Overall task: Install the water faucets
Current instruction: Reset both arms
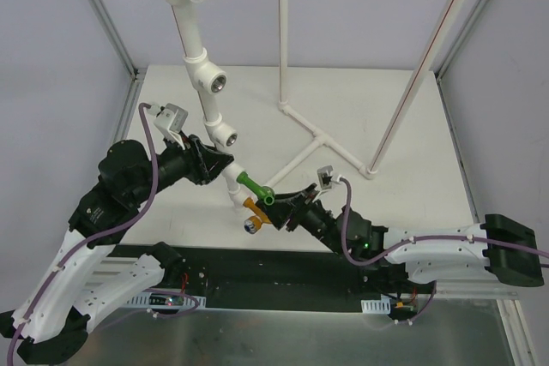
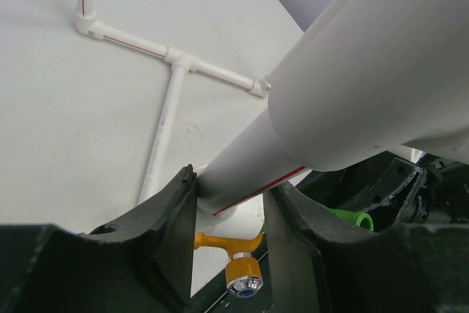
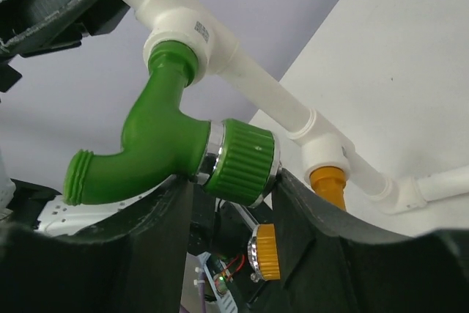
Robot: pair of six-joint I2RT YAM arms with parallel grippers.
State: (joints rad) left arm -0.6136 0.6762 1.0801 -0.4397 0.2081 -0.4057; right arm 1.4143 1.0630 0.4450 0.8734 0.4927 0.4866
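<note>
The green faucet (image 1: 254,186) (image 3: 165,133) is screwed into a white tee fitting (image 3: 187,34) on the slanted white pipe (image 1: 225,173). My right gripper (image 1: 276,206) (image 3: 231,181) is shut on its ribbed green cap (image 3: 243,159). Just below, the orange faucet (image 1: 255,212) (image 3: 327,185) sits in the neighbouring tee, its silver-ended knob (image 2: 243,275) hanging down. My left gripper (image 1: 220,165) (image 2: 231,185) is shut on the white pipe (image 2: 242,170) just above both faucets, steadying it.
Three more tees with metal threaded holes (image 1: 216,83) climb the pipe toward the top. A white pipe frame (image 1: 319,137) lies on the table with upright tubes (image 1: 281,32) behind. Metal cage posts (image 1: 103,15) stand at both sides.
</note>
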